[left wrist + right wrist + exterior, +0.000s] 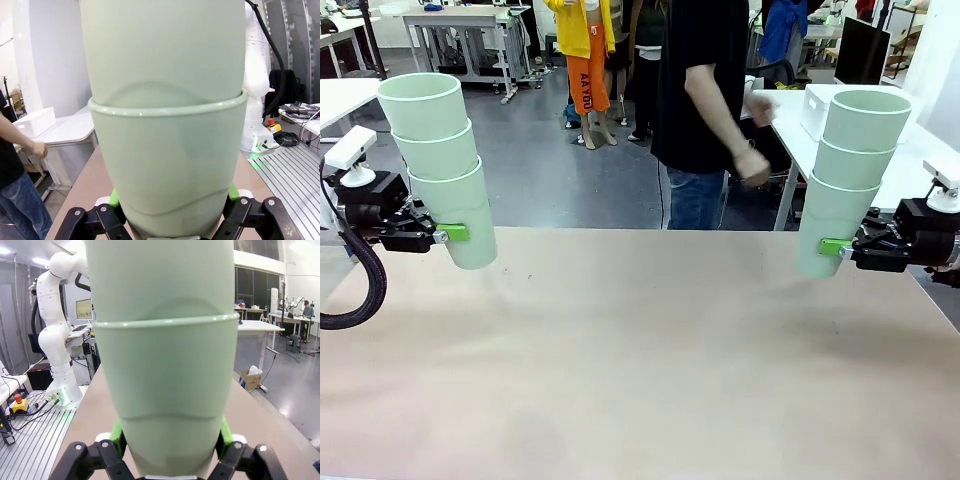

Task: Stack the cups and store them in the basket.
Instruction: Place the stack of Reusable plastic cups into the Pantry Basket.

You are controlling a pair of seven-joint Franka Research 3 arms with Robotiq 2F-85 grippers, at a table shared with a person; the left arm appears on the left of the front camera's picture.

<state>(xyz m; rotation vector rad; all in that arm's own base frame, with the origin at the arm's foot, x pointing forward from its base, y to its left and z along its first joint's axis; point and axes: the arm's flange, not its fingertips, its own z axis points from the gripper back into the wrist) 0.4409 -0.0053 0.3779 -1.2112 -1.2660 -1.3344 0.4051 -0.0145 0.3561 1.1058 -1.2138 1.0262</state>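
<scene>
My left tool [458,234] clenched low on a three-cup stack [438,160]; my right tool [832,247] likewise on a second three-cup stack [855,165].

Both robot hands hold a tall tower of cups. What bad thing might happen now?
1. The left gripper clamps only the bottom cup of the leaning left stack; a quick swing might shake the upper cups loose.
2. The right gripper holds the right stack the same way, so its upper cups might shake loose too.
</scene>
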